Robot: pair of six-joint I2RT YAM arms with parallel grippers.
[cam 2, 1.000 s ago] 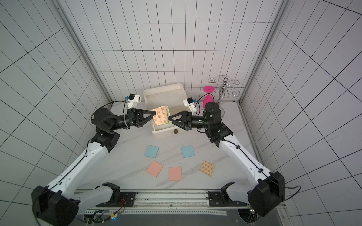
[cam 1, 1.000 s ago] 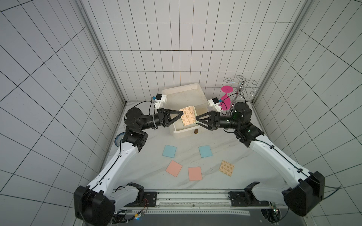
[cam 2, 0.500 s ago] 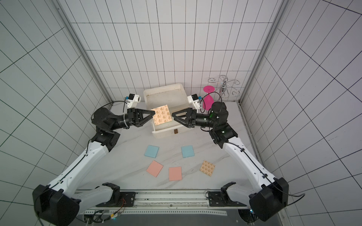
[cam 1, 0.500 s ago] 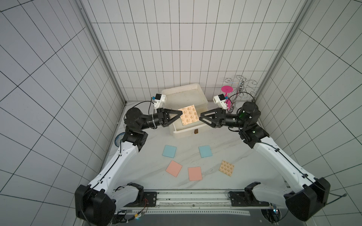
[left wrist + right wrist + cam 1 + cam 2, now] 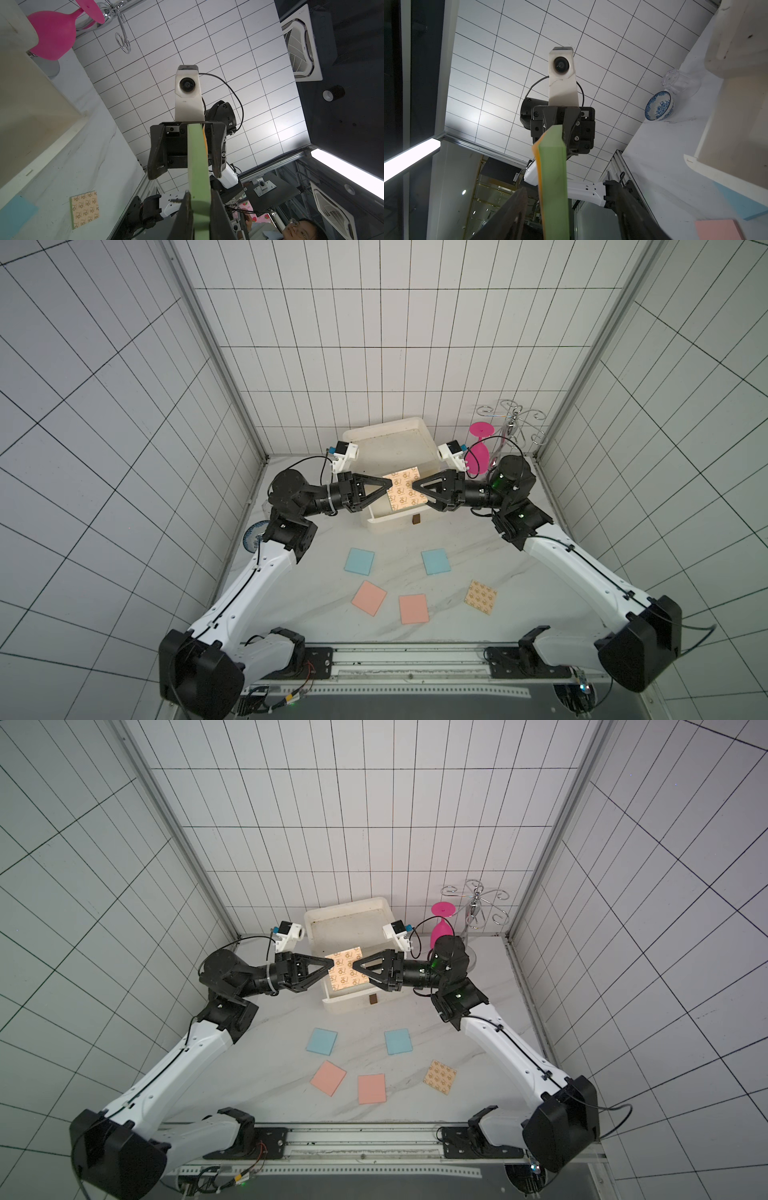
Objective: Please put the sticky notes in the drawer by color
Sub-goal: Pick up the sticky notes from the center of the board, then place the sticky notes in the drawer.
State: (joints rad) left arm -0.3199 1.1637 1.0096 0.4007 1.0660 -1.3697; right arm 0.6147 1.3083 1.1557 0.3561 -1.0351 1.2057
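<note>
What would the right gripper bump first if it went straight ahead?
Probably the tan sticky note that the left gripper holds just ahead of the right gripper; depth is unclear.

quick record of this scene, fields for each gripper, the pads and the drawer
left gripper: shut on a kraft pad, held above the drawer
right gripper: open, jaws either side of the same pad's opposite edge
drawer: top one pulled out, the held pad covers part of the inside
blue pads: two, flat on the table
pink pads: two, flat on the table
second kraft pad: flat on the table, near the right arm
</note>
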